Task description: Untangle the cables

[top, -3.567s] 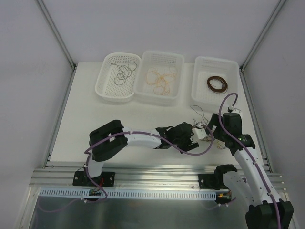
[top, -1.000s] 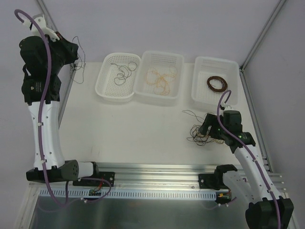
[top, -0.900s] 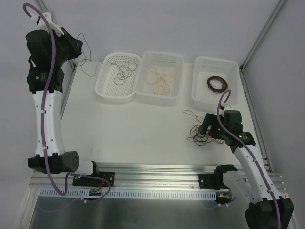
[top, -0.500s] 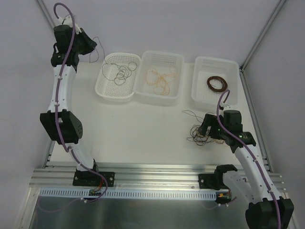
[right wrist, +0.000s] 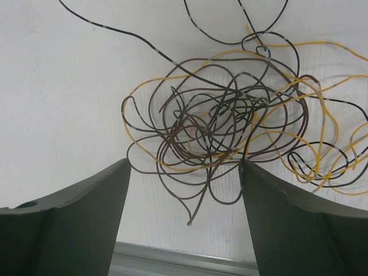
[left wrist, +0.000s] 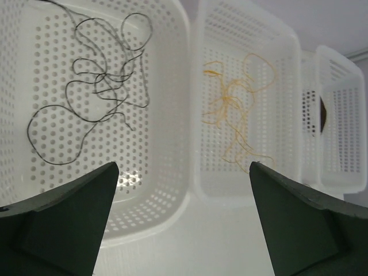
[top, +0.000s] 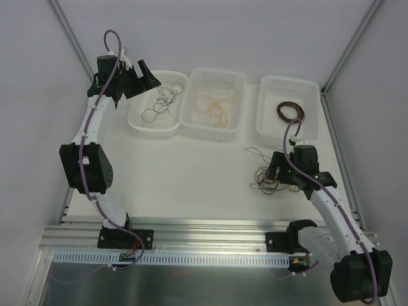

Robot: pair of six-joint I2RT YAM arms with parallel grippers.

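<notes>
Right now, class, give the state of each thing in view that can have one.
left gripper: open, empty, at the left basket edge.
right gripper: open, gripping nothing, over the tangled cables.
tangled cables: knotted heap on the table.
black cables: loose in the left basket.
orange-yellow cables: loose in the middle basket.
brown wire ring: neatly coiled, in the right basket.

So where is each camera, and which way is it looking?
Top: above and behind the arms, looking down at the table; both arms show.
Left wrist: on the left arm, facing three baskets; its open left pincer shows.
Right wrist: on the right arm, over the tangle; its open right pincer shows.
Shared: top also sees those baskets and tangle.
</notes>
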